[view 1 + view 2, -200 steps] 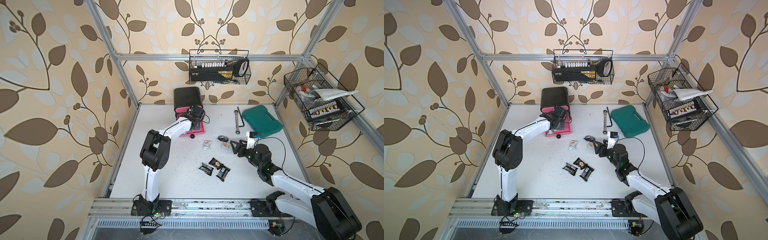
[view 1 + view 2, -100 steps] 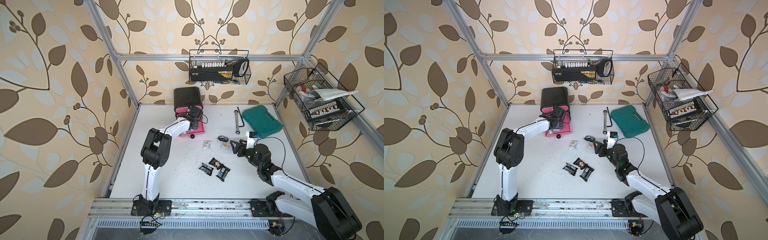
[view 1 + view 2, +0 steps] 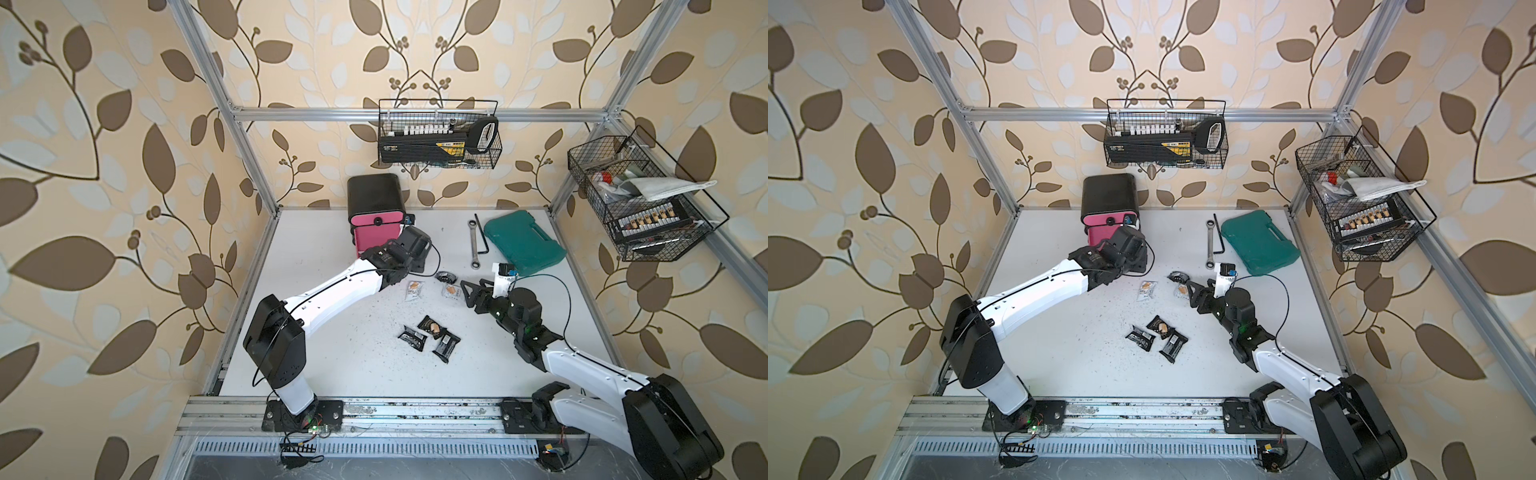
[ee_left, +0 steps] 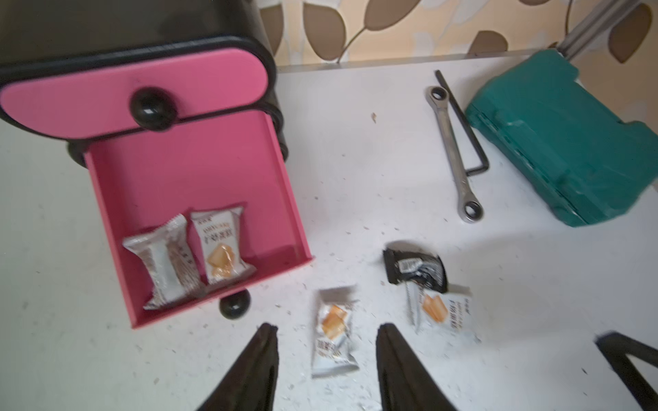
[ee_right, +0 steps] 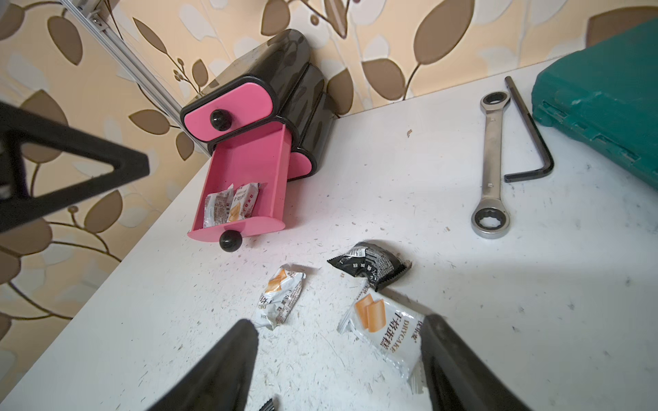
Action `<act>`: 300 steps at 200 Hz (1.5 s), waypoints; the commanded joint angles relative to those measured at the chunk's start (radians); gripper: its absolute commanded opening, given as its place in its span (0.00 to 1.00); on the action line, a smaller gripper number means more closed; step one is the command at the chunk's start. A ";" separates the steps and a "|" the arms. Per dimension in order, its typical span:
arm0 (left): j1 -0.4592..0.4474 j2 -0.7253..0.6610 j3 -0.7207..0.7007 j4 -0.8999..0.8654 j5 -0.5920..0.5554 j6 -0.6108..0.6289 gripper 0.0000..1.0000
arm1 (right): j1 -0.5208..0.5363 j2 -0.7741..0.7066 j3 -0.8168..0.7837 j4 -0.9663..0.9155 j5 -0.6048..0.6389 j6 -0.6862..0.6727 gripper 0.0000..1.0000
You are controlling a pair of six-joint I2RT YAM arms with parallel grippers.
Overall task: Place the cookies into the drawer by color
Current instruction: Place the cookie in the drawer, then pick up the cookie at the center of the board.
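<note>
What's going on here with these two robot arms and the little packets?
It's a colour-sorting job at a small pink-fronted cabinet. Its middle drawer stands pulled out with two white packets inside. The left gripper hangs open and empty by another white packet on the table; the right gripper, also open, is at a second white packet beside a black packet. Three black packets lie nearer the front.

Rear half of open drawer (image 4: pixel 185 170) bare; closed top drawer (image 4: pixel 213 82) overhangs its back.
</note>
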 commanded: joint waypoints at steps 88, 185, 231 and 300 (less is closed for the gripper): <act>-0.040 0.201 -0.169 0.152 0.063 -0.081 0.78 | 0.005 -0.021 0.028 -0.018 0.017 -0.014 0.75; 0.046 0.348 -0.145 0.242 0.185 -0.069 0.80 | 0.006 -0.019 0.030 -0.020 0.014 -0.011 0.75; 0.043 0.361 -0.175 0.245 0.223 -0.142 0.47 | 0.007 -0.017 0.029 -0.020 0.017 -0.009 0.75; 0.003 0.273 -0.198 0.212 0.206 -0.157 0.27 | 0.007 -0.017 0.029 -0.020 0.023 -0.007 0.75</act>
